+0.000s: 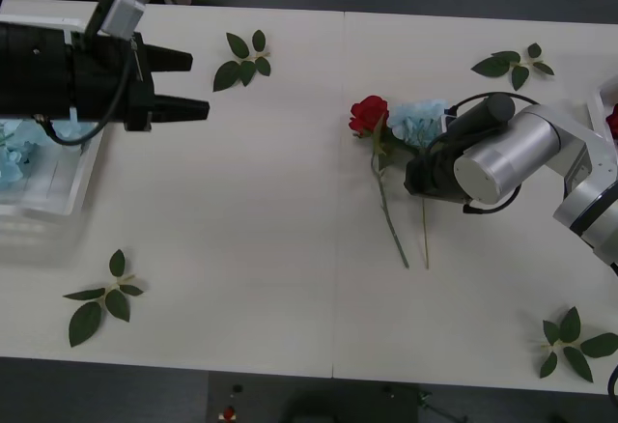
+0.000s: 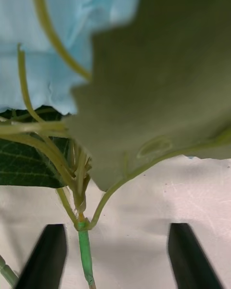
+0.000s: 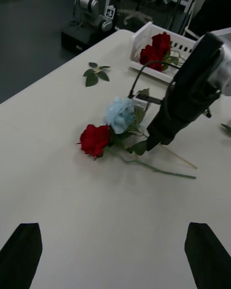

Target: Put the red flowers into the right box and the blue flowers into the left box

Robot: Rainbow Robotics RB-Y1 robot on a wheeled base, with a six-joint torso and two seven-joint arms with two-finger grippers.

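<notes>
Straddling the blue flower (image 1: 418,120) stem with fingers apart, the right pincer (image 1: 417,174) must close and lift it clear of the red flower (image 1: 369,114) just beside, while the left pincer (image 1: 198,82) waits open by the left box (image 1: 60,191).

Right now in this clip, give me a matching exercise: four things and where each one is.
Things:
1. red rose on the table
2. blue flower on the table
3. left end effector
4. right box

Places or states:
A. open, near the left box
B. holds red roses
C. bloom farther from the right arm
D. stem between the right end effector's open fingers

Pairs: 1-C, 2-D, 3-A, 4-B
</notes>
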